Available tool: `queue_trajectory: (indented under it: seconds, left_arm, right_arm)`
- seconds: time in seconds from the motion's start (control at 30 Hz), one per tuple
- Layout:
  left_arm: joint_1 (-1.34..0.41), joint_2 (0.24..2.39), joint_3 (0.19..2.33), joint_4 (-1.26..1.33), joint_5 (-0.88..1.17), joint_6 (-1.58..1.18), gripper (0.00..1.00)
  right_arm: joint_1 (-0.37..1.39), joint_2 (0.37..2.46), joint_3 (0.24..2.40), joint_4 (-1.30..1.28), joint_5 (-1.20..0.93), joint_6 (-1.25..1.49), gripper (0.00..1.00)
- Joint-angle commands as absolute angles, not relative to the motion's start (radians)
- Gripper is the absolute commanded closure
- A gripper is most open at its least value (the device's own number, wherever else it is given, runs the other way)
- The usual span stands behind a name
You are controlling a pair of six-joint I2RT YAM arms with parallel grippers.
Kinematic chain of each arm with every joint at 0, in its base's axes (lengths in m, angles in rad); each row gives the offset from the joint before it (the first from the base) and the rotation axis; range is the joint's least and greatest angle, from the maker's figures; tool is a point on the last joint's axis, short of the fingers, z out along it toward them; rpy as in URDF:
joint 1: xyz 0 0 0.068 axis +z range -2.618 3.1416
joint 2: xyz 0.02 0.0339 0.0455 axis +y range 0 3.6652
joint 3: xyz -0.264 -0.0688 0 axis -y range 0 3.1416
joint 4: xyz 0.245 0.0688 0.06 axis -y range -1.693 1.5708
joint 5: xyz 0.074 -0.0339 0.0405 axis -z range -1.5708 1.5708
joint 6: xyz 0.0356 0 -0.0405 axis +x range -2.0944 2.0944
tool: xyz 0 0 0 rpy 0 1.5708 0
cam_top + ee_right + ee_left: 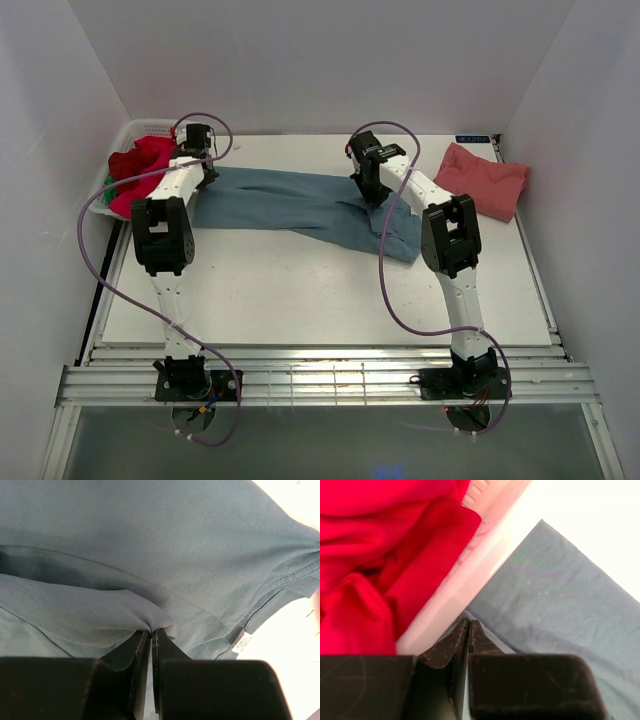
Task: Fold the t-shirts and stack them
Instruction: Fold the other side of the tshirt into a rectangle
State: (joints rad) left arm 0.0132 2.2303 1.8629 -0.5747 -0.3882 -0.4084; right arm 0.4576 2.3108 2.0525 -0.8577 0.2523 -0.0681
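Observation:
The large teal-blue t-shirt lies stretched across the back of the table, its right end reaching forward. My left gripper is at its left end beside the basket, shut on the shirt's corner, with the closed tips at the cloth's edge. My right gripper is on the shirt's right part, shut on a pinched fold of teal cloth at its tips. The salmon-pink t-shirt lies folded at the back right. A red t-shirt is heaped in the basket and fills the left of the left wrist view.
The white lattice basket stands at the back left corner; its rim runs right beside my left gripper. White walls enclose the table on three sides. A white label shows at the teal shirt's collar.

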Motion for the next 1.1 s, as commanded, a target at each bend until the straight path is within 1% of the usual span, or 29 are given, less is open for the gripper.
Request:
queue_trajectory:
  seconds: [0.0, 0.03, 0.13, 0.17, 0.2, 0.3, 0.37, 0.47, 0.5, 0.53, 0.57, 0.6, 0.63, 0.7, 0.73, 0.77, 0.8, 0.83, 0.87, 0.97, 1.07]
  left_arm:
    - [0.061, 2.253, 1.901, -0.574, -0.456, -0.399, 0.83]
    - [0.061, 2.266, 1.907, -0.571, -0.454, -0.396, 0.82]
    - [0.060, 2.293, 1.960, -0.568, -0.443, -0.370, 0.70]
    - [0.060, 2.315, 1.982, -0.566, -0.443, -0.362, 0.59]
    - [0.060, 2.322, 2.000, -0.568, -0.449, -0.347, 0.55]
    - [0.054, 2.341, 2.091, -0.577, -0.483, -0.321, 0.46]
    - [0.043, 2.344, 2.157, -0.586, -0.495, -0.302, 0.44]
    - [0.017, 2.324, 2.186, -0.601, -0.517, -0.278, 0.43]
    - [0.017, 2.289, 2.172, -0.604, -0.514, -0.278, 0.43]
    - [-0.021, 2.267, 2.148, -0.601, -0.499, -0.291, 0.43]
    - [-0.053, 2.241, 2.084, -0.598, -0.488, -0.298, 0.43]
    - [-0.072, 2.199, 2.048, -0.594, -0.480, -0.302, 0.44]
    - [-0.095, 2.178, 2.010, -0.582, -0.474, -0.308, 0.44]
    - [-0.167, 2.145, 1.900, -0.568, -0.454, -0.308, 0.46]
    - [-0.193, 2.128, 1.869, -0.558, -0.453, -0.310, 0.50]
    - [-0.239, 2.122, 1.840, -0.555, -0.451, -0.310, 0.52]
    - [-0.256, 2.120, 1.789, -0.552, -0.446, -0.311, 0.55]
    - [-0.271, 2.121, 1.769, -0.551, -0.443, -0.313, 0.65]
    - [-0.294, 2.125, 1.747, -0.552, -0.439, -0.321, 0.72]
    - [-0.307, 2.122, 1.665, -0.554, -0.434, -0.336, 1.00]
    - [-0.308, 2.105, 1.591, -0.557, -0.445, -0.347, 1.00]
  right_arm:
    - [0.453, 2.313, 2.083, -0.838, 0.249, -0.080, 0.92]
    - [0.451, 2.310, 2.080, -0.831, 0.252, -0.080, 0.92]
    - [0.451, 2.292, 2.057, -0.786, 0.271, -0.075, 0.91]
    - [0.451, 2.289, 2.057, -0.778, 0.291, -0.074, 0.86]
    - [0.451, 2.281, 2.063, -0.772, 0.304, -0.074, 0.75]
    - [0.451, 2.246, 2.094, -0.772, 0.343, -0.071, 0.59]
    - [0.453, 2.211, 2.091, -0.776, 0.365, -0.066, 0.55]
    - [0.454, 2.111, 2.027, -0.778, 0.386, -0.043, 0.54]
    - [0.454, 2.052, 1.966, -0.775, 0.394, -0.034, 0.53]
    - [0.454, 2.021, 1.929, -0.770, 0.402, -0.009, 0.52]
    - [0.454, 1.996, 1.895, -0.762, 0.417, -0.002, 0.49]
    - [0.456, 1.956, 1.844, -0.768, 0.425, 0.026, 0.49]
    - [0.454, 1.944, 1.830, -0.781, 0.433, 0.063, 0.49]
    - [0.454, 1.928, 1.801, -0.836, 0.456, 0.101, 0.55]
    - [0.454, 1.925, 1.769, -0.851, 0.463, 0.139, 0.62]
    - [0.454, 1.919, 1.749, -0.873, 0.465, 0.156, 0.80]
    - [0.454, 1.917, 1.731, -0.882, 0.465, 0.173, 0.89]
    - [0.454, 1.917, 1.691, -0.890, 0.462, 0.189, 0.92]
    - [0.454, 1.916, 1.669, -0.893, 0.451, 0.211, 0.92]
    - [0.454, 1.925, 1.596, -0.887, 0.434, 0.251, 0.92]
    - [0.454, 1.945, 1.550, -0.885, 0.400, 0.279, 0.92]
